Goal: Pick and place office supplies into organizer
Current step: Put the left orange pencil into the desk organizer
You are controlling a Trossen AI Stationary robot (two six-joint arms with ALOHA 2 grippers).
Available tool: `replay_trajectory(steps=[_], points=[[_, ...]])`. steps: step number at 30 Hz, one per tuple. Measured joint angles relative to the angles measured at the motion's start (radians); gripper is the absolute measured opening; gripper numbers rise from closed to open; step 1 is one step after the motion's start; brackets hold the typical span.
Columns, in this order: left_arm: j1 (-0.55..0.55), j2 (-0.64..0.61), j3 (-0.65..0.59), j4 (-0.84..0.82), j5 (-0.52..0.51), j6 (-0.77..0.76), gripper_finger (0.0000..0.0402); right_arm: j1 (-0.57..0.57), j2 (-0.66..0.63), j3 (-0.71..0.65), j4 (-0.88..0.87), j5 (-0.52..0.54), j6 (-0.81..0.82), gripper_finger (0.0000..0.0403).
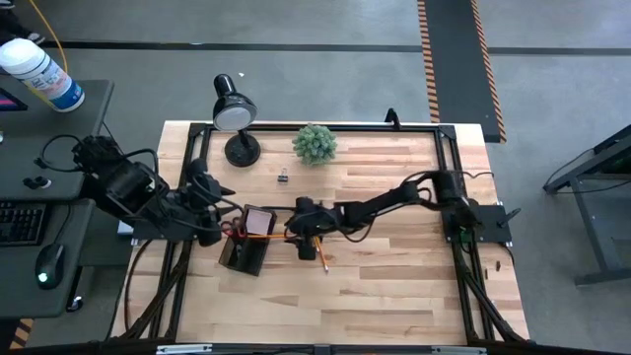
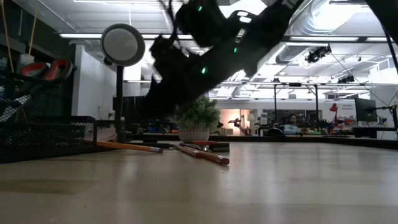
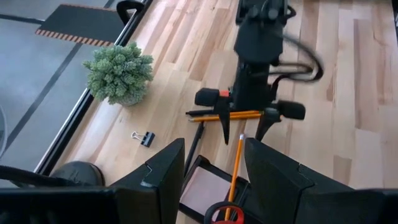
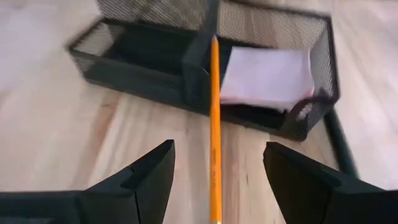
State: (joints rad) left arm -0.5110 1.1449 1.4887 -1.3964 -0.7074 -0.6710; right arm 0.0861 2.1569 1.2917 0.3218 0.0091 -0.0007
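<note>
In the lower centre of the right wrist view, the yellow pencil (image 4: 214, 124) lies between the wide-spread fingers of the right gripper (image 4: 214, 186), its tip against the black mesh organizer (image 4: 193, 68).

Light butcher-block desk (image 1: 394, 296) with a black frame rail along its edges. Grey concrete floor (image 1: 325, 25) around it, crossed by dark lines and an orange-black hazard stripe (image 1: 428, 49) edging a dark mat. Side table (image 1: 59, 128) to the left carries a keyboard (image 1: 20, 222), a mouse (image 1: 49, 264) and a white bottle (image 1: 41, 71). Low view: open workshop hall, long ceiling light strips (image 2: 124, 36), bright overhead glare, distant benches and equipment, a person seated far back.
</note>
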Motion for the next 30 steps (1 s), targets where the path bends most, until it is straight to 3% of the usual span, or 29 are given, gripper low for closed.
replay_trajectory(steps=[7, 24, 30], points=[[0.000, 0.006, 0.000, 0.000, -0.001, 0.013, 0.0154, 0.001, 0.090, 0.063, 0.000, 0.015, 0.022, 0.0236], [0.000, 0.005, 0.000, 0.001, -0.007, 0.014, 0.0154, -0.001, 0.097, 0.067, 0.007, 0.036, 0.026, 0.0235], [0.000, 0.005, 0.000, 0.001, -0.008, 0.014, 0.0154, -0.001, 0.097, 0.067, 0.026, 0.010, 0.026, 0.0201]])
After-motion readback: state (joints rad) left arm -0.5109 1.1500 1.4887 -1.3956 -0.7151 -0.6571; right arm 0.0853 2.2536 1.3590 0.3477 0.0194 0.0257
